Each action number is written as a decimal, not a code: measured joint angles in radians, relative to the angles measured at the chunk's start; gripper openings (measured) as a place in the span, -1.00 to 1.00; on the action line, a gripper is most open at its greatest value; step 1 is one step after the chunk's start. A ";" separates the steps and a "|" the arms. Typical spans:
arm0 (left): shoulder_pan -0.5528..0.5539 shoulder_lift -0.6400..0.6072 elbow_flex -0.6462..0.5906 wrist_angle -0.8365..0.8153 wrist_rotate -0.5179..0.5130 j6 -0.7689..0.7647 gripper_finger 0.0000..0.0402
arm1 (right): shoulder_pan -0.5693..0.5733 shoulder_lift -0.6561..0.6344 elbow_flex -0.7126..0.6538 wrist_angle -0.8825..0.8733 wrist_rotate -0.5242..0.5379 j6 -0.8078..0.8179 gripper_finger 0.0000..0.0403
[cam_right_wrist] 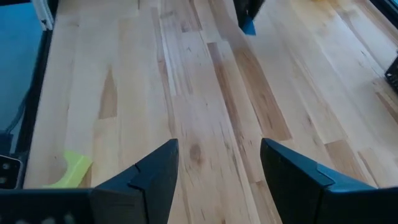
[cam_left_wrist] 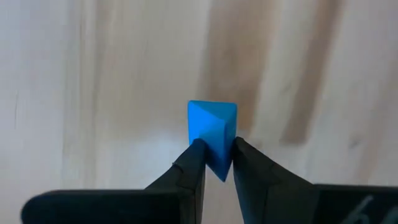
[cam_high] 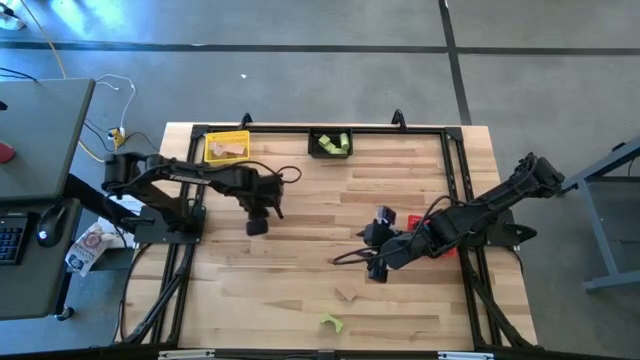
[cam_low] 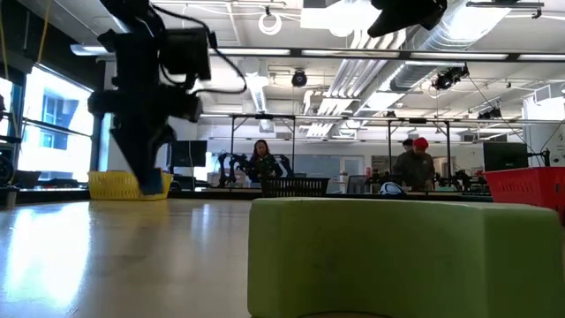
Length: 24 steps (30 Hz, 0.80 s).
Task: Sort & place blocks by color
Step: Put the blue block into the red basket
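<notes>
My left gripper [cam_high: 258,228] hangs over the left middle of the table, shut on a small blue wedge-shaped block [cam_left_wrist: 212,124]; the low view shows it in front of the yellow bin [cam_low: 122,185]. My right gripper [cam_high: 375,268] is open right of centre, high over bare wood [cam_right_wrist: 219,152]. A light green arch block [cam_high: 331,322] lies near the table's near edge and fills the low view [cam_low: 388,256]. A tan block [cam_high: 346,294] lies on the wood just beyond it. Tan blocks sit in the yellow bin [cam_high: 227,147], green ones in the black bin [cam_high: 330,143]. My left gripper pinches the blue block between its two fingers [cam_left_wrist: 189,165], which come from above, pointing down, and are on two opposite faces of it [cam_left_wrist: 217,155]. The block's end sticks out past the fingertips. It is close over the table; whether it touches the wood I cannot tell.
The red bin [cam_high: 413,221] stands at the right, partly under my right arm, and shows at the low view's right edge [cam_low: 526,190]. A black frame runs along the table's edges [cam_high: 455,170]. Open wood lies between the two grippers. People stand in the room beyond.
</notes>
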 joint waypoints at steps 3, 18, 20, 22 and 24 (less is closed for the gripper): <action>-0.031 -0.023 0.000 0.082 0.033 -0.005 -0.75 | 0.000 0.000 0.000 0.013 -0.003 -0.021 0.06; -0.170 -0.028 0.001 0.518 0.051 -0.059 -0.75 | 0.000 0.000 0.000 0.043 -0.043 -0.138 0.06; -0.186 -0.028 0.001 0.580 0.051 -0.072 -0.75 | 0.000 0.000 0.000 0.064 -0.047 -0.192 0.06; -0.203 -0.028 0.001 0.644 0.051 -0.082 -0.75 | 0.000 0.000 0.000 0.092 -0.047 -0.254 0.06; -0.219 -0.028 0.001 0.707 0.051 -0.082 -0.75 | 0.000 0.000 0.000 0.123 -0.047 -0.311 0.06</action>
